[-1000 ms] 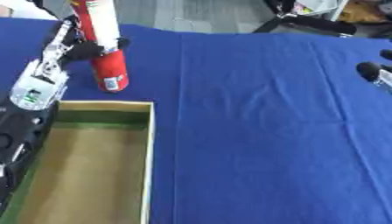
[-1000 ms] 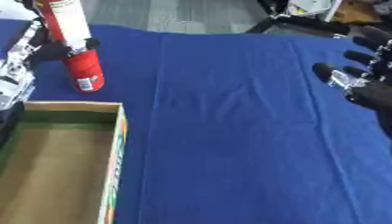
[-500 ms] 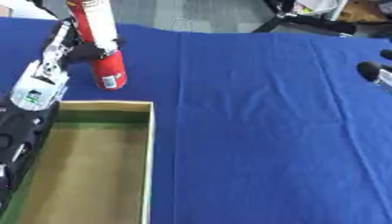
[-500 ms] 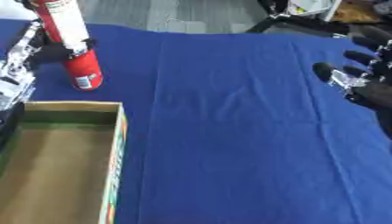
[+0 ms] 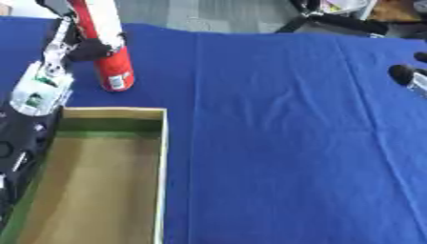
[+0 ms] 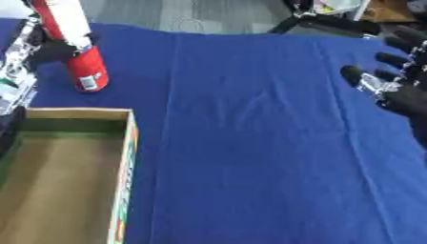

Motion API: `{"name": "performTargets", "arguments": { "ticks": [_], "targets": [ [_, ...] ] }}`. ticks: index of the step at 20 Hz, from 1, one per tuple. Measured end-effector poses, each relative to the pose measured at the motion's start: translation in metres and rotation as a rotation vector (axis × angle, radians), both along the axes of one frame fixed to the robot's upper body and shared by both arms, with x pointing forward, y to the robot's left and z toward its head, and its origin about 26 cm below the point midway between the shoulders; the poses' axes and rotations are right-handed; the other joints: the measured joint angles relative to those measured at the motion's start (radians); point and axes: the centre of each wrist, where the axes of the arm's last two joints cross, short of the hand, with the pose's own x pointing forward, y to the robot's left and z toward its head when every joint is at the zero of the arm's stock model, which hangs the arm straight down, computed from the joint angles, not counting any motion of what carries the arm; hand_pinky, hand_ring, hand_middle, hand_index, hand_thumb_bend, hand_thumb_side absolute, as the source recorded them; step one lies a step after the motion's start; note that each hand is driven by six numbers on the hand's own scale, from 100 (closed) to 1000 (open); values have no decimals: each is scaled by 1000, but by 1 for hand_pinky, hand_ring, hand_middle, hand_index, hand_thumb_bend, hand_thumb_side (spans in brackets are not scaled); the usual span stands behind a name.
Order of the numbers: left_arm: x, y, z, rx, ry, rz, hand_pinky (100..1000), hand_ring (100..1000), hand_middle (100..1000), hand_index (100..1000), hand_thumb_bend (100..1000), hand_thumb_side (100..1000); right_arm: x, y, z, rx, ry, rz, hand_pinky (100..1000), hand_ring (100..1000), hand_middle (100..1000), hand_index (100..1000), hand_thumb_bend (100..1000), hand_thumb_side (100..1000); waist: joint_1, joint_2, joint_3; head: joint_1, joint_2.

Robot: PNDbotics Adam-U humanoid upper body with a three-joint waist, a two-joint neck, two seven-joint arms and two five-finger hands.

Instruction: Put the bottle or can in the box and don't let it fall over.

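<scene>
Now | left hand curled round red can (upright, beyond box) | right hand spread, idle

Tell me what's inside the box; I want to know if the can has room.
The box shows only its bare brown floor. The left arm hides its left edge. The red can stands outside, behind the box, left hand curled round it.

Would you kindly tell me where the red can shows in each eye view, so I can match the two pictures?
Left eye view: the red can stands upright in the upper left, beyond the box's far wall.
Right eye view: the same can sits nearer the left edge, upper left.
Shared landmark: the box's far right corner, just below the can in both.
</scene>
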Motion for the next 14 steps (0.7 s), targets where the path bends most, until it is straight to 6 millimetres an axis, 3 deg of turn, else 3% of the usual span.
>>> {"name": "performTargets", "arguments": {
  "ticks": [6, 14],
  "targets": [
    [-4, -3, 12, -9, -38, -22, 729, 672, 351, 335, 240, 164, 0, -1, -1, 1, 3, -2, 887, 882, 885, 912, 610, 100, 0, -5, 5, -7, 8],
    [-29, -18, 55, -2, -130, -129, 734, 668, 355, 340, 211, 142, -1, -3, -2, 5, 8, -23, 893, 890, 891, 919, 615, 100, 7, -14, 14, -26, 18]
  ]
}}
